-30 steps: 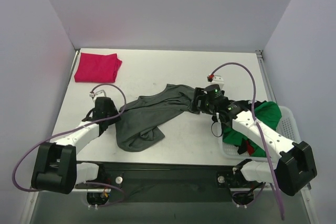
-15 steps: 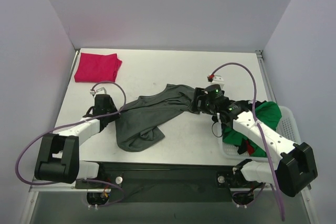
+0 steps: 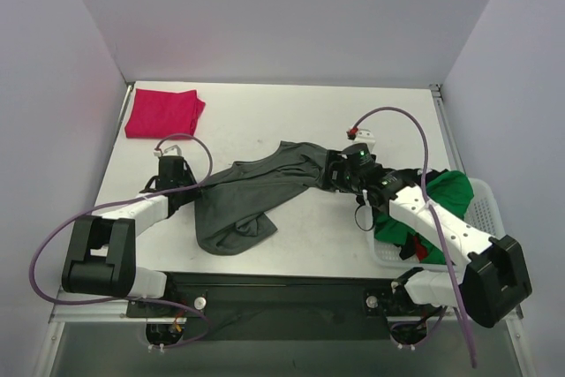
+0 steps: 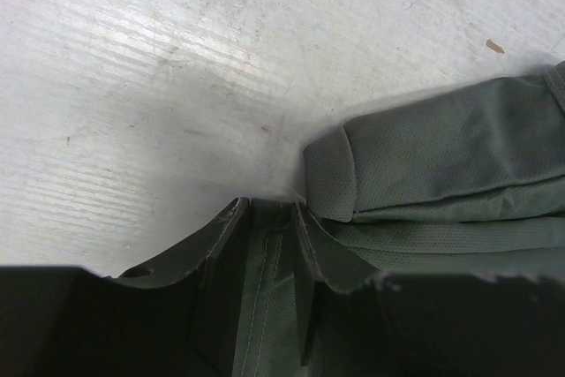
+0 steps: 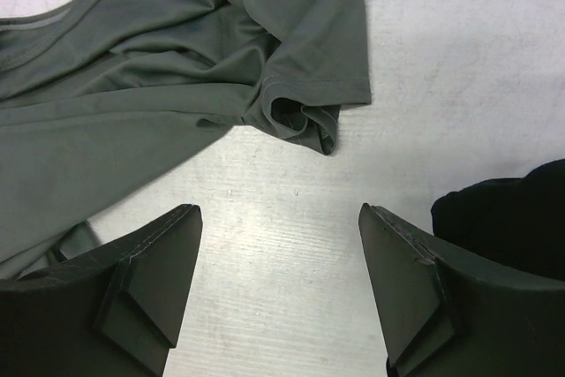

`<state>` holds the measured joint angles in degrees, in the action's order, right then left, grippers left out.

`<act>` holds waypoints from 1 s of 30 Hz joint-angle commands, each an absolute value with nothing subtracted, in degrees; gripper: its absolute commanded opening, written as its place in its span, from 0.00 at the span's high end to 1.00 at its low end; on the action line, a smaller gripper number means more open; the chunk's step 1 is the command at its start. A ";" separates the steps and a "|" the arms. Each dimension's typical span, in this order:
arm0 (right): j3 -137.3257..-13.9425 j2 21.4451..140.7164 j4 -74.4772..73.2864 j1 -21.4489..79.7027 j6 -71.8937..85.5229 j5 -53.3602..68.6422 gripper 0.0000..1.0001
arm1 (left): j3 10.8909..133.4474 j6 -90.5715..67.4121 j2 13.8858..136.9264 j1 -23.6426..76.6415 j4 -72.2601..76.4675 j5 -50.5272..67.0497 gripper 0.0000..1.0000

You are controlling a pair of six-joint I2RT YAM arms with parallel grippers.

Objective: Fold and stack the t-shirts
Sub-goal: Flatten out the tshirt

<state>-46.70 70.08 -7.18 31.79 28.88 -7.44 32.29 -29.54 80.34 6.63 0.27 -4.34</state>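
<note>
The dark grey-green t-shirt (image 3: 256, 192) lies crumpled in the middle of the table. My left gripper (image 3: 179, 184) is at its left edge; in the left wrist view (image 4: 269, 209) it is shut on a stitched hem of this shirt (image 4: 441, 156). My right gripper (image 3: 334, 174) is open just above the table by the shirt's right sleeve (image 5: 305, 86), touching nothing (image 5: 278, 214). The magenta-red t-shirt (image 3: 163, 112) lies folded at the back left. The bright green t-shirt (image 3: 441, 193) is in the basket. A black t-shirt (image 5: 521, 209) shows at the right edge of the right wrist view.
A white plastic basket (image 3: 491, 209) stands at the table's right edge, partly under my right arm, with a bit of red cloth (image 3: 420, 250) in it. Purple cables loop from both arms. Walls close the table at the back and sides.
My left gripper has shifted a little toward the back with the shirt's hem in it. The right arm has barely moved.
</note>
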 commanded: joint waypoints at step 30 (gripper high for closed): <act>-59.85 89.73 -11.51 27.42 26.89 -8.70 0.48 | 22.94 -31.90 47.03 3.87 -2.81 -13.09 1.00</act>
<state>-56.53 88.51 -10.13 28.18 27.38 -7.27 23.66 -31.00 48.80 4.62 -1.93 -9.96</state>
